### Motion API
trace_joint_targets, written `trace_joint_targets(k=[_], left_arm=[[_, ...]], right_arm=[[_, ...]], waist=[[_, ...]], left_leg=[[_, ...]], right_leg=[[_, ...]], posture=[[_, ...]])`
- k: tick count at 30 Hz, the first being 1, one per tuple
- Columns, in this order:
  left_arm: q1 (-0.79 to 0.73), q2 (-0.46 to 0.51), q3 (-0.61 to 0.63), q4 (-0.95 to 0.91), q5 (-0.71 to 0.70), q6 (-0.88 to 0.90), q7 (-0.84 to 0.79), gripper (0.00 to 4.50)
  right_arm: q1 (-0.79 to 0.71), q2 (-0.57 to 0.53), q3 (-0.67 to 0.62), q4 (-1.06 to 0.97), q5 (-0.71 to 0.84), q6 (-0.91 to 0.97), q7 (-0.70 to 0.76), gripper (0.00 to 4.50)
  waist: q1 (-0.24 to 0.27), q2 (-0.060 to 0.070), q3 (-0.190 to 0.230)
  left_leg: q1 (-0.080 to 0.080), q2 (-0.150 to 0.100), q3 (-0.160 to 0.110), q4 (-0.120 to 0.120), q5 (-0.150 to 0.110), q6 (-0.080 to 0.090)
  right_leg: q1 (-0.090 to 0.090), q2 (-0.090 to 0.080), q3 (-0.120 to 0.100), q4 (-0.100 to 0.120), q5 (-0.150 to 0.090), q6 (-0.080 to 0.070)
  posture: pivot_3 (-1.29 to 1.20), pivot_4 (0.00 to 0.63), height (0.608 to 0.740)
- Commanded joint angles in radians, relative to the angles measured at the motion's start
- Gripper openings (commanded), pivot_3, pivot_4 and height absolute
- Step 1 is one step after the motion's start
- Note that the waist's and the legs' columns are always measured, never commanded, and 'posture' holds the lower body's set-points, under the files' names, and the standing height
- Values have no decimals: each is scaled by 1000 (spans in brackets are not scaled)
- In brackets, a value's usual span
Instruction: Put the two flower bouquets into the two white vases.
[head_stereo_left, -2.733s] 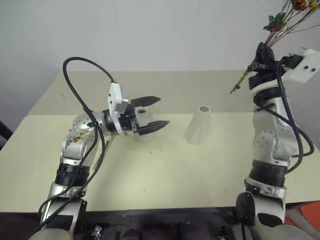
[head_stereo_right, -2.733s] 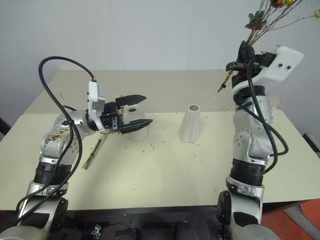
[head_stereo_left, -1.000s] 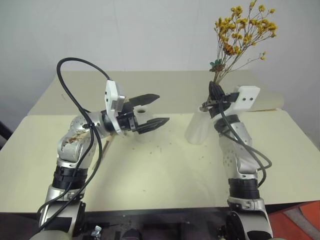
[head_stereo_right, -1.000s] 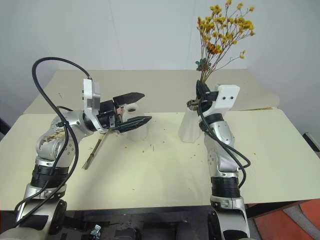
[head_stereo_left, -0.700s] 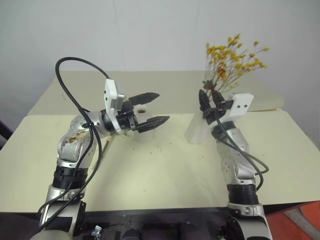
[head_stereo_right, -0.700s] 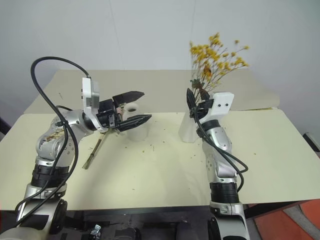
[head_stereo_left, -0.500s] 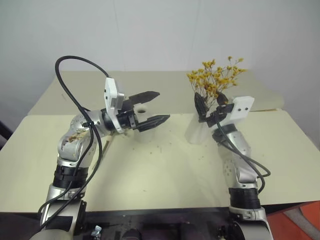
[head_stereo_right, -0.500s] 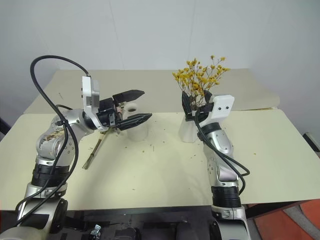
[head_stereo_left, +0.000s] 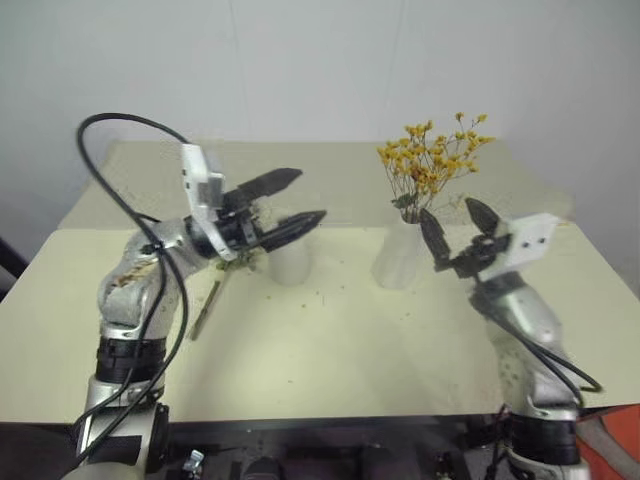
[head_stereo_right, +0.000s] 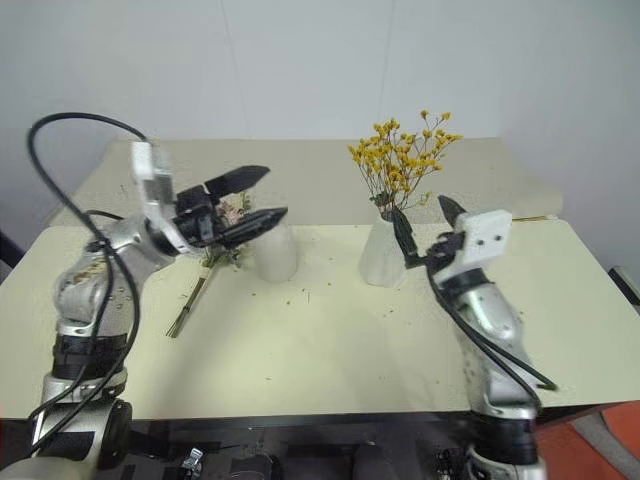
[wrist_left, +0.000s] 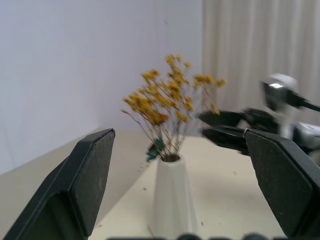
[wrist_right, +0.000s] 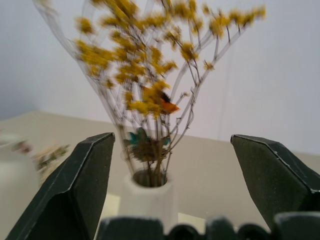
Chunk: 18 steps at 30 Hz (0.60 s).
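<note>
- the yellow bouquet (head_stereo_right: 400, 160) stands upright in the cone-shaped white vase (head_stereo_right: 381, 255), stems down in its mouth.
- the right gripper (head_stereo_right: 424, 227) has its jaws spread wide and holds nothing; the cone vase and its flowers sit just ahead of the fingertips, apart from them, lined up with the gap between the 2 fingers in the right wrist view.
- the left gripper (head_stereo_right: 255, 194) is also wide open and empty, raised above the table (head_stereo_right: 330, 350).
- the bottle-shaped white vase (head_stereo_right: 274, 250) stands just below and ahead of the left jaws, not touched by them.
- the pink and cream bouquet (head_stereo_right: 205, 270) lies flat on the table beneath the left gripper, beside the bottle vase; its stems point toward the table's near edge.
- from the left wrist view, the cone vase stands between the 2 open fingers, well beyond them, with the right gripper's fingers beside it.
</note>
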Motion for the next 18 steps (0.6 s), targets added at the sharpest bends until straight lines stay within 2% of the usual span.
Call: trace_joint_targets(k=[1, 4, 7, 9, 12, 15, 18], left_arm=[[38, 32, 81, -105, -80, 94, 115, 4500], [89, 72, 148, -187, -105, 207, 276, 4500], [99, 109, 183, -271, -67, 324, 495, 4500], [90, 178, 185, -288, -26, 416, 577, 4500], [52, 246, 194, -245, -69, 601, 640, 4500], [55, 342, 158, -241, -117, 747, 581, 4500], [37, 372, 122, -215, -98, 848, 610, 4500]], right_arm=[[86, -86, -60, -130, 104, 41, 104, 4396], [187, -194, -88, -195, 206, 134, 204, 4396], [214, -280, -71, -234, 279, 242, 233, 4396], [152, -321, 23, -277, 256, 306, 223, 4396], [19, -332, 127, -281, 251, 415, 180, 4396], [-96, -320, 177, -250, 266, 464, 189, 4396], [-205, -315, 222, -207, 267, 519, 200, 4396]], waist=[[0, 0, 0], [0, 0, 0], [-2, -1, 0], [-3, -1, 0], [-5, -1, 0], [0, -2, 1], [8, -2, 1]], left_leg=[[0, 0, 0, 0, 0, 0], [3, 0, 0, 0, 0, 0], [4, 1, 0, 0, 0, 0], [4, 0, 0, 0, 0, 0], [6, 1, 0, 0, 0, 0], [5, 1, 0, 0, 0, 0], [1, 0, 0, -1, 0, 0]], right_leg=[[0, 0, 0, 0, 0, 0], [3, 0, 0, 0, -1, 1], [3, 0, 1, 0, -1, 1], [4, 0, 1, 1, -1, 1], [3, 1, 1, 2, -1, 0], [2, 2, 0, 1, -2, 0], [0, 0, -1, -1, -2, 1]], posture=[[0, 150, 740], [0, 150, 740], [0, 150, 740], [0, 150, 740], [0, 150, 740], [0, 150, 740], [0, 150, 740]])
